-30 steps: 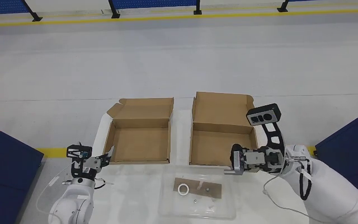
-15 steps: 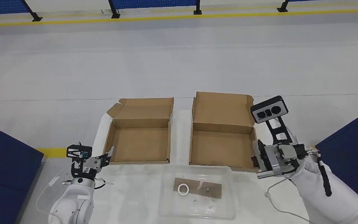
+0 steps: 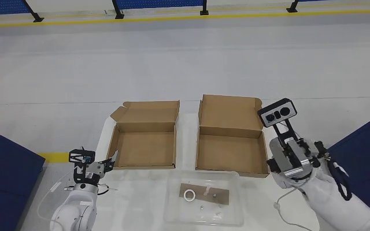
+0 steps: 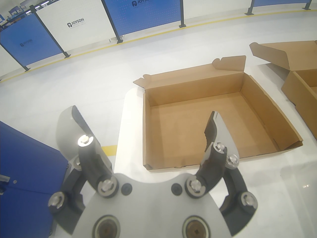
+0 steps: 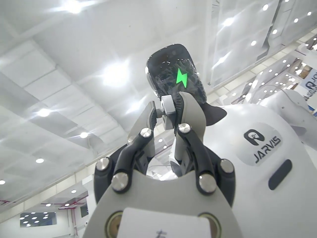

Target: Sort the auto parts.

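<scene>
My right gripper (image 5: 164,111) is shut on a small silver metal part (image 5: 169,115), a short cylinder with a stud, and points up at the ceiling. From above, the right gripper (image 3: 296,153) is raised beside the right cardboard box (image 3: 230,151), off its front right corner. A clear plastic tray (image 3: 231,215) at the table's front holds a cardboard insert (image 3: 222,196), a white ring (image 3: 189,196) and some tiny parts. My left gripper (image 4: 143,117) stands open and holds nothing, just off the front left corner of the left cardboard box (image 4: 210,127). In the top view the left gripper (image 3: 107,160) is at the table's left edge.
Both boxes lie open with nothing inside, flaps (image 3: 149,111) folded back, side by side behind the tray. The left box (image 3: 144,149) is separated from the right one by a narrow strip of white table (image 3: 186,144). Blue panels stand beyond each side of the table.
My right arm pulled back from the tray's right end toward the right, past the right box's corner, and turned its gripper upward with the part. The left arm stayed still.
</scene>
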